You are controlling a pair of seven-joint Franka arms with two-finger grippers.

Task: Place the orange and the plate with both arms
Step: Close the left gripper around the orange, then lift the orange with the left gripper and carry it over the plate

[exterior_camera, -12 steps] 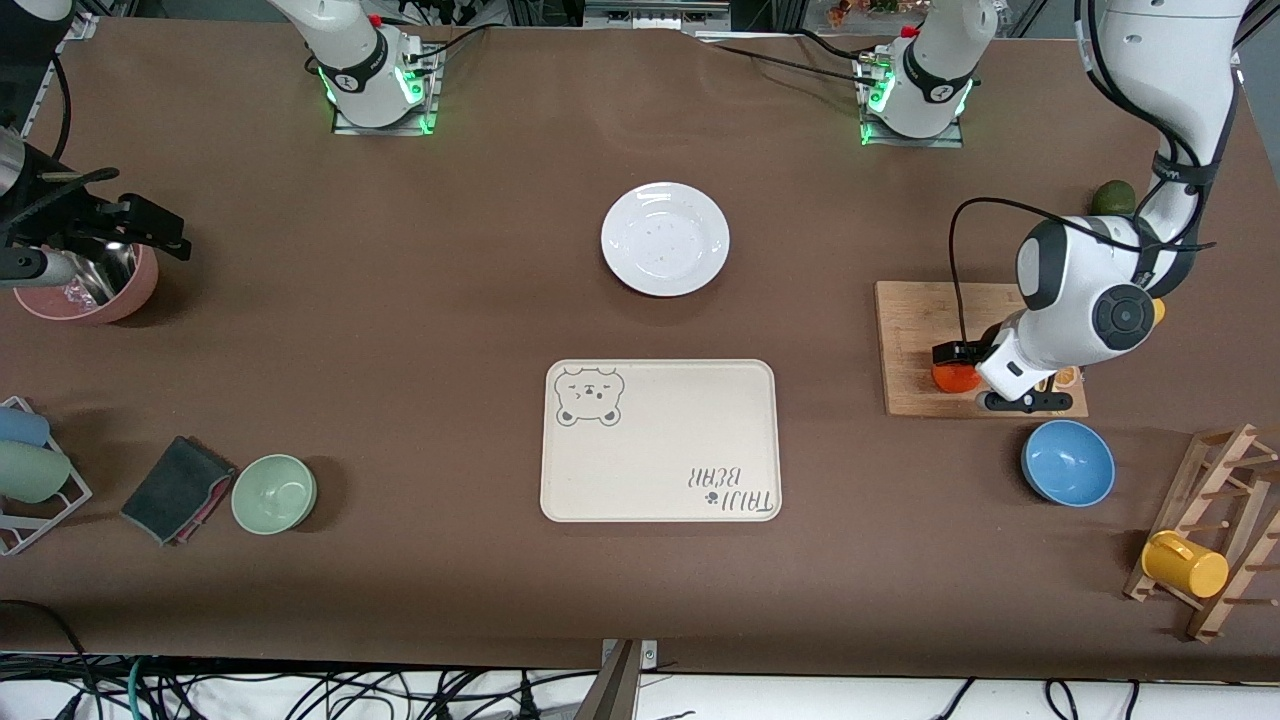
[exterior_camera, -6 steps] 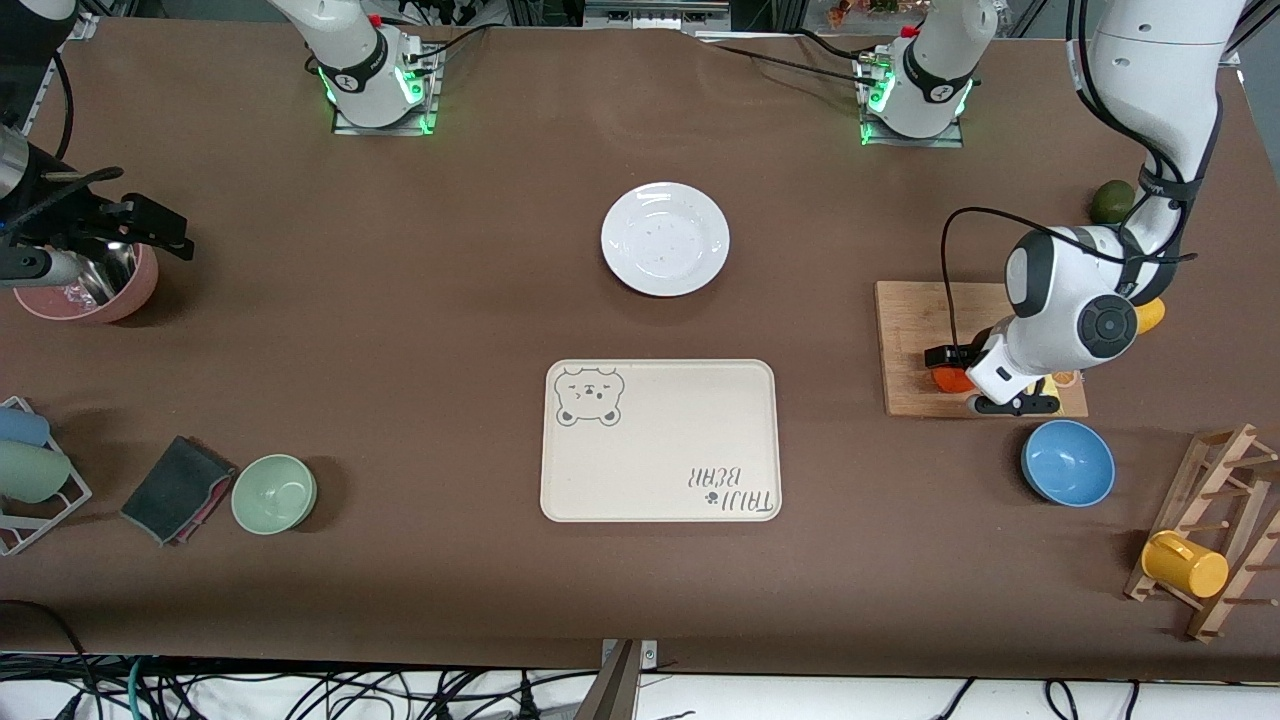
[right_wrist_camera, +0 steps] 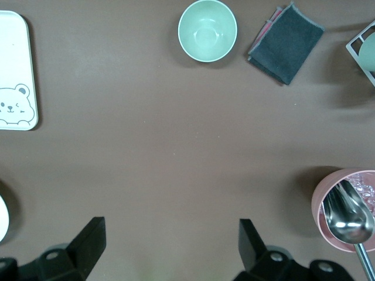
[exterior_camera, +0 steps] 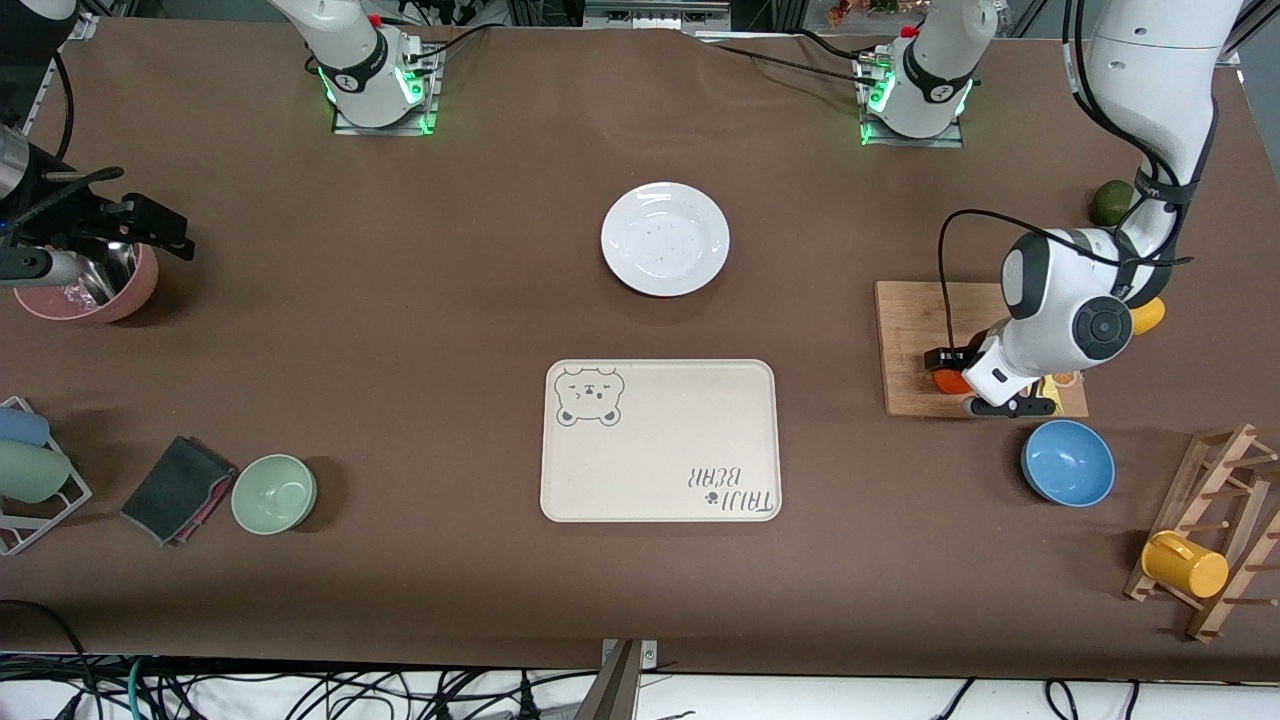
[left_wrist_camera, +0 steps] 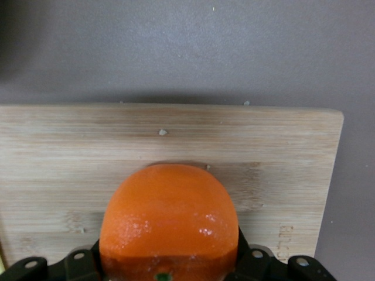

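The orange (exterior_camera: 944, 381) is between my left gripper's (exterior_camera: 966, 383) fingers, just over the wooden cutting board (exterior_camera: 915, 320). In the left wrist view the orange (left_wrist_camera: 170, 216) fills the space between the jaws, and the gripper is shut on it. The white plate (exterior_camera: 665, 238) lies on the table between the two arm bases, farther from the front camera than the cream bear-print tray (exterior_camera: 660, 440). My right gripper (exterior_camera: 160, 228) waits open and empty (right_wrist_camera: 170, 246) beside the pink bowl (exterior_camera: 100, 290), at the right arm's end of the table.
A blue bowl (exterior_camera: 1067, 462) sits just nearer the front camera than the board. A lemon (exterior_camera: 1147, 317) and a green fruit (exterior_camera: 1110, 202) lie by the left arm. A rack holds a yellow mug (exterior_camera: 1185, 563). A green bowl (exterior_camera: 274, 493) and a dark cloth (exterior_camera: 175, 488) lie nearer the camera at the right arm's end.
My left gripper has shifted a little toward the right arm's end of the board with the orange in it. The right arm has not moved.
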